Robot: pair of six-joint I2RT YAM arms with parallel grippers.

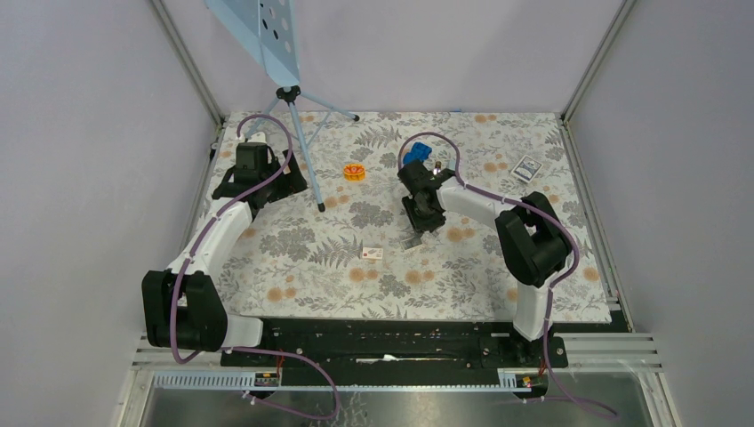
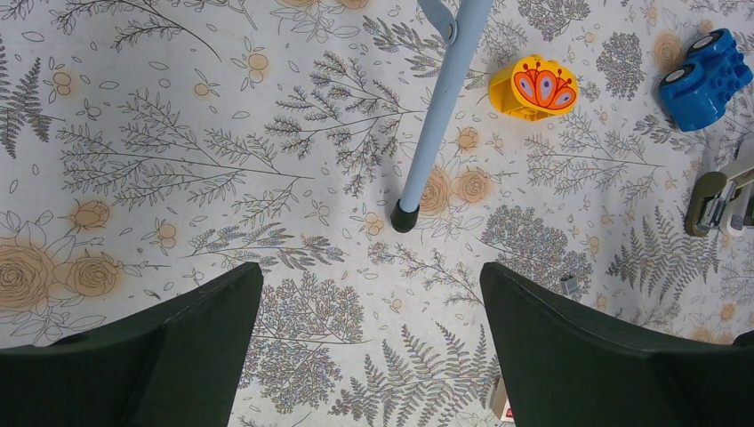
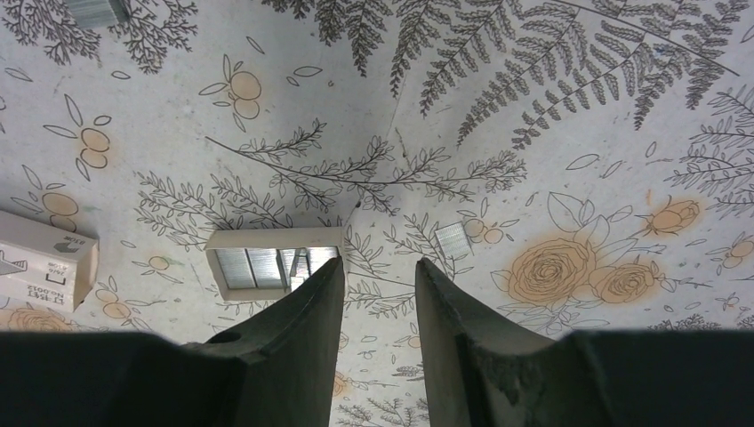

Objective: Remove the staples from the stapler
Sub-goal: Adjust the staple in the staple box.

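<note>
Left gripper [image 2: 371,271]: jaws wide apart, empty. Right gripper [image 3: 378,267]: jaws narrowly apart, empty. Staples [image 3: 453,240] lie just right of frame centre.

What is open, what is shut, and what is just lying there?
left gripper, wide open, empty.
right gripper, slightly open, empty.
staples, lying loose, ungripped.
staple tray, open, staples inside.
small white box, closed, lying flat.
stapler, at picture's edge, cannot tell.

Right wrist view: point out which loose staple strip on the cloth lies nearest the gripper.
The small strip just beyond the right gripper, beside the orange rose print. The other loose strip lies far off at the picture's top edge.
</note>
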